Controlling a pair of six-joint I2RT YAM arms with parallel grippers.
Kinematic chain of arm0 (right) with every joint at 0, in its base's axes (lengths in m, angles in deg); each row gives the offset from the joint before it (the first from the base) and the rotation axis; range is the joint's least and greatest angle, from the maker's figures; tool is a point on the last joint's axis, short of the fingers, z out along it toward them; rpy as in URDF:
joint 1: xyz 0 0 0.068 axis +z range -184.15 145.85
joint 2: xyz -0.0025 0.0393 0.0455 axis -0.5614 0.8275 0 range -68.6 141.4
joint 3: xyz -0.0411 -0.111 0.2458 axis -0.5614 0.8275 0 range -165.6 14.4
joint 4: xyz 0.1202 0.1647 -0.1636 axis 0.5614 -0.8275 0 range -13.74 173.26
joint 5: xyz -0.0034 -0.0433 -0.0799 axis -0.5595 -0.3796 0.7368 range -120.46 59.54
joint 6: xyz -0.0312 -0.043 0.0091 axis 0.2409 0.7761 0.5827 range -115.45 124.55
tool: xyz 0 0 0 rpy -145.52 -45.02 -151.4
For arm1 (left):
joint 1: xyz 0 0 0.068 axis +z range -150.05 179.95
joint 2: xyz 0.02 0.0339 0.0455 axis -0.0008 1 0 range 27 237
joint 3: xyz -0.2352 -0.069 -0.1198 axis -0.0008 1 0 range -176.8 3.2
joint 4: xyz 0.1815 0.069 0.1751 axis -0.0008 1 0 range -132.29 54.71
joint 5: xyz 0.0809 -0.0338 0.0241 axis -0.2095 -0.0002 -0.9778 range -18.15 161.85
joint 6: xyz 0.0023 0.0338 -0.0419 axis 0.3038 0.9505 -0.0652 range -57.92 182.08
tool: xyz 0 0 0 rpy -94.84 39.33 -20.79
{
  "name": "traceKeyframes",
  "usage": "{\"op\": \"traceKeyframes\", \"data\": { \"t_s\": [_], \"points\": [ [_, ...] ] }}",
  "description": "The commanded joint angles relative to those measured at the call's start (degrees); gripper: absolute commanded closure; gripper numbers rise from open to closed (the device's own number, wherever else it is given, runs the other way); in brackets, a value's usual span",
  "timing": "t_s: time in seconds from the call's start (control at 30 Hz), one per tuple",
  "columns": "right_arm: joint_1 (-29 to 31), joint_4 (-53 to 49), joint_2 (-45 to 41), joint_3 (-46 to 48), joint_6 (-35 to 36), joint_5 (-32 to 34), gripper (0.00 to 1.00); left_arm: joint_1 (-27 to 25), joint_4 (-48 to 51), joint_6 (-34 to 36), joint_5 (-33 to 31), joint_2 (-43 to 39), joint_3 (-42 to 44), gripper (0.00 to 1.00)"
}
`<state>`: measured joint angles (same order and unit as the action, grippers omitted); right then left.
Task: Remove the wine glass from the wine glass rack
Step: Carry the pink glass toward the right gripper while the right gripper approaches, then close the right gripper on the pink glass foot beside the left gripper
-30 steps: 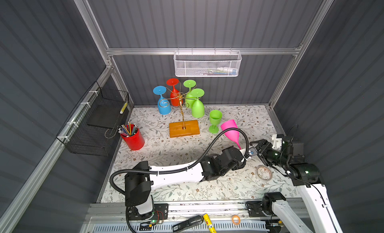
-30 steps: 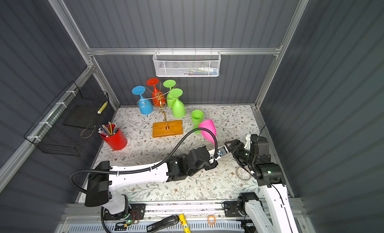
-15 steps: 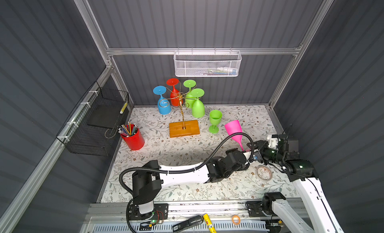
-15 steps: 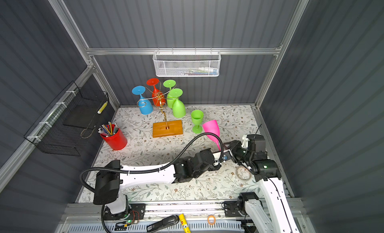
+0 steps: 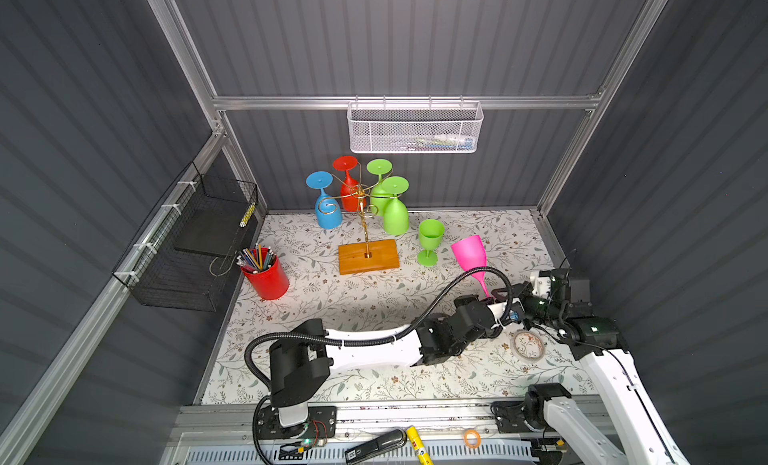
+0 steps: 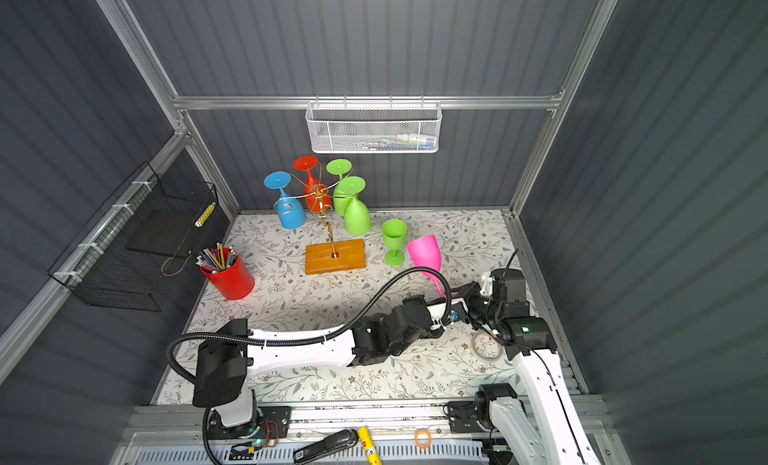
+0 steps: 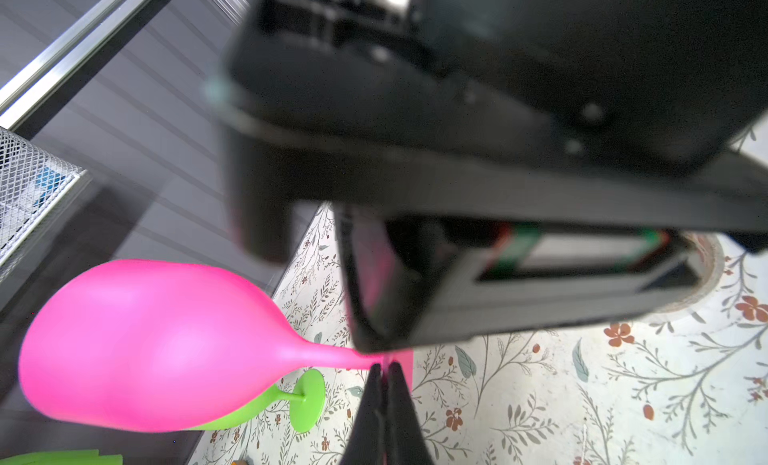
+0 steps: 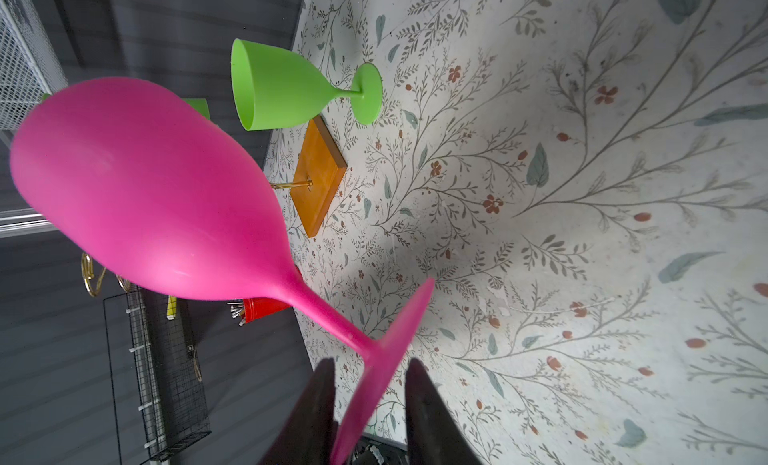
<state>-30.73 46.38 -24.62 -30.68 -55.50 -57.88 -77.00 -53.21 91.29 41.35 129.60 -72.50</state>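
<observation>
Outstretched left gripper, seemingly on glass

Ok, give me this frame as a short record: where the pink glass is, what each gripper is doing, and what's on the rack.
pink wine glass: off the rack, tilted, held by its foot
left gripper: jaws shut on the foot's edge
right gripper: jaws apart, one each side of the foot
wine glass rack: carries blue glass, red glass and two hanging green glasses, all upside down
loose green glass: upright beside the rack's wooden base
</observation>
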Motion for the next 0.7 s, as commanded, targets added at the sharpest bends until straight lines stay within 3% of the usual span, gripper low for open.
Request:
{"op": "traceKeyframes", "data": {
  "t_s": [0.0,0.5,0.6,0.67],
  "points": [
    [0.15,1.13,-0.04,0.59,-0.21,0.51,0.74,-0.26,-2.88,1.29,-0.75,0.53,-1.73,1.0],
    [0.1,1.3,-1.44,1.31,-0.46,3.23,1.0,-0.49,-2.98,1.4,-0.28,0.66,-2.77,1.0],
    [0.11,1.75,-1.44,1.32,-0.66,3.47,1.0,-0.52,-2.37,1.13,-0.71,0.58,-3.36,1.0],
    [0.1,2.21,-1.51,1.48,-0.77,3.67,1.0,-0.49,-1.89,0.79,-0.7,0.26,-3.44,0.95]
  ]
}}
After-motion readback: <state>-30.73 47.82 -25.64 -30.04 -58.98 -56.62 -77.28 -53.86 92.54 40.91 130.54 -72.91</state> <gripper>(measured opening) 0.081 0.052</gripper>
